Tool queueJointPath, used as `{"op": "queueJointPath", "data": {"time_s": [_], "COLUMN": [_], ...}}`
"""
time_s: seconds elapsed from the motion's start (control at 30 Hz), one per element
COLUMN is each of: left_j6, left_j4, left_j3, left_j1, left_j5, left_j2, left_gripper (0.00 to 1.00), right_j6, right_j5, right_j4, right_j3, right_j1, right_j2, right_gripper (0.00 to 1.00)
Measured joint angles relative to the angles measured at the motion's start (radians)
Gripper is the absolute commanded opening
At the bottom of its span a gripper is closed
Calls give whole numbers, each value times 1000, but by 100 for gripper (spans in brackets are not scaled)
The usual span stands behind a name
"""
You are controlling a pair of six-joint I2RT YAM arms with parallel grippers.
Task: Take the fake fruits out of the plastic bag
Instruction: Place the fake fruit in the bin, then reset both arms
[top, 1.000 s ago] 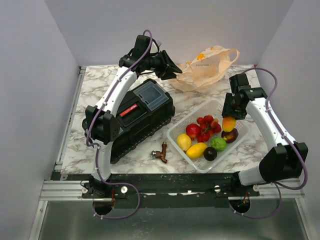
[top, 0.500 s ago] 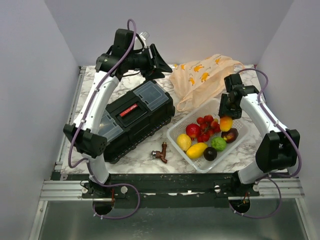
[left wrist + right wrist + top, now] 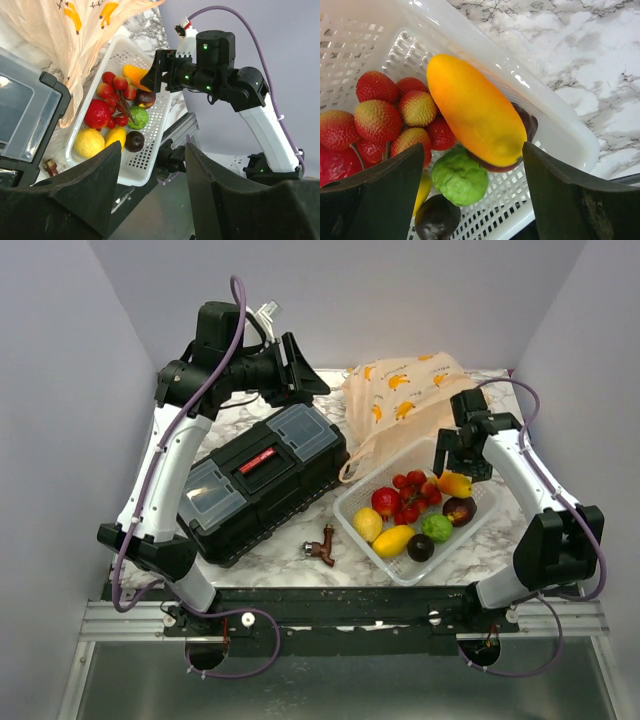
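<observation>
Nearest the arm bases, a small brass tap fitting (image 3: 322,545) lies on the marble table (image 3: 180,430), just off the near-left rim of the white mesh basket (image 3: 149,150). The basket sits near-right, set diagonally, and the fake fruits (image 3: 410,512) are in it.

- **Near corner:** near-black plum (image 3: 421,548), round and glossy.
- **Beside the plum:** yellow mango (image 3: 393,540), long axis running near-left to far-right.
- **Left of the mango:** lemon (image 3: 368,524); which way it points is unclear.
- **Right of the plum:** green lime (image 3: 437,528), bumpy skin.
- **Middle of the basket:** red apple (image 3: 386,502) and red berry cluster (image 3: 413,480), the berries pitted and some yellow-tinged.
- **Far-right side:** orange mango (image 3: 475,112), glossy, yellow fading to orange. In the right wrist view its long axis runs upper left to lower right. It lies propped on a maroon-brown fruit (image 3: 460,510), close to the basket wall.

The right hand (image 3: 472,146) hovers just over the orange mango, fingers spread wide to either side, not clamped on it.

A black toolbox (image 3: 262,480) sits left of the basket, also diagonal, with clear-lidded compartments. The white writing on its red lid label is too small to read.

The plastic bag (image 3: 405,400) lies crumpled at the far edge beyond the basket. It is thin, translucent tan, with a yellow-orange banana print. A handle loop trails toward the basket's left corner. Small dark print shows on the bag in the left wrist view, unreadable.

The left hand (image 3: 152,146) is far-left, raised over the toolbox's far end, fingers apart, holding nothing.
</observation>
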Motion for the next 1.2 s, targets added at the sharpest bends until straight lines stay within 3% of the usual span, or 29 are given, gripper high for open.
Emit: {"op": "queueJointPath", "data": {"time_s": [0.43, 0.53, 0.73, 0.93, 1.2], "left_j6": [37, 39, 63, 152, 220], "left_j4": [22, 93, 208, 255, 299], "left_j3": [-135, -255, -509, -595, -670], "left_j1": [0, 0, 0, 0, 0], "left_j5": [-19, -29, -50, -121, -245], "left_j2": [-180, -298, -574, -798, -1017], "left_gripper": [54, 61, 69, 79, 82], "right_j6": [20, 34, 53, 75, 90], "right_j5": [-50, -60, -84, -90, -74], "right_j4": [-54, -52, -27, 16, 17], "right_j3": [103, 119, 111, 117, 246], "right_j1": [0, 0, 0, 0, 0], "right_j2": [-270, -360, -596, -826, -932], "right_gripper": [95, 100, 100, 100, 100]}}
